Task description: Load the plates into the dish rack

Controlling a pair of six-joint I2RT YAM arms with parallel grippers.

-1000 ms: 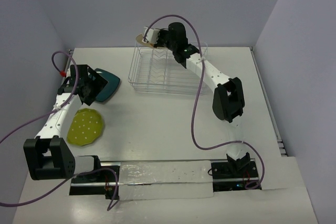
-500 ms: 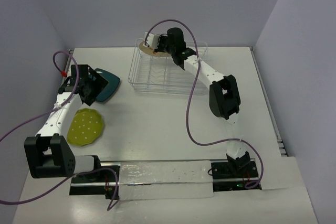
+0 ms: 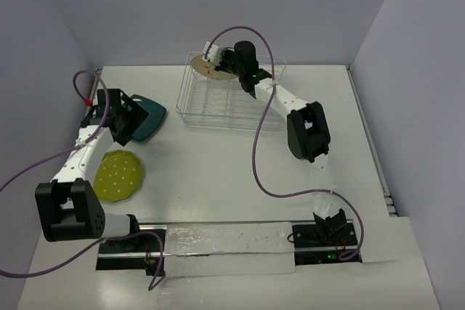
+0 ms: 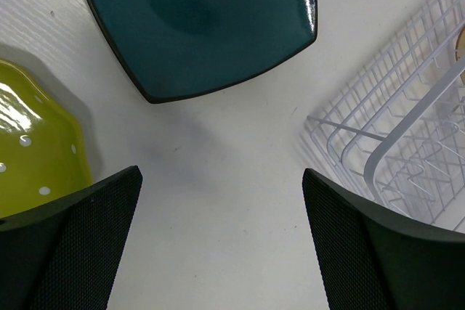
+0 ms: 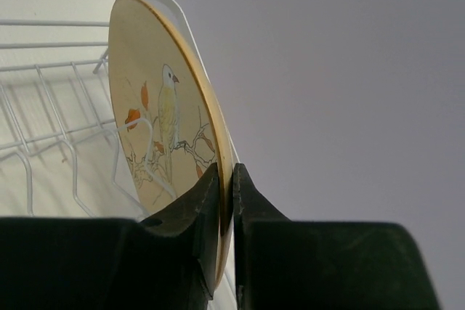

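Observation:
The round beige plate [image 5: 160,107], painted with a bird on a branch, stands on edge at the far left end of the dish rack [image 3: 218,103]. My right gripper [image 5: 226,172] is shut on its rim, one jaw on each face. In the top view the same plate [image 3: 209,69] sits just inside the rack's back wire. The dark teal rounded-square plate [image 4: 211,19] and the lime-green dotted plate [image 4: 36,143] lie flat on the table. Just near of them, my left gripper [image 4: 220,176] hovers open over bare table with nothing between its fingers.
The rack's left end [image 4: 407,128] shows at the right of the left wrist view. A wall rises right behind the rack [image 5: 43,45]. The teal plate [image 3: 149,117] and green plate [image 3: 120,176] lie at the table's left side.
My right arm has carried the beige plate from outside the rack's far left corner rightward and down inside the back wire. The left arm has barely moved.

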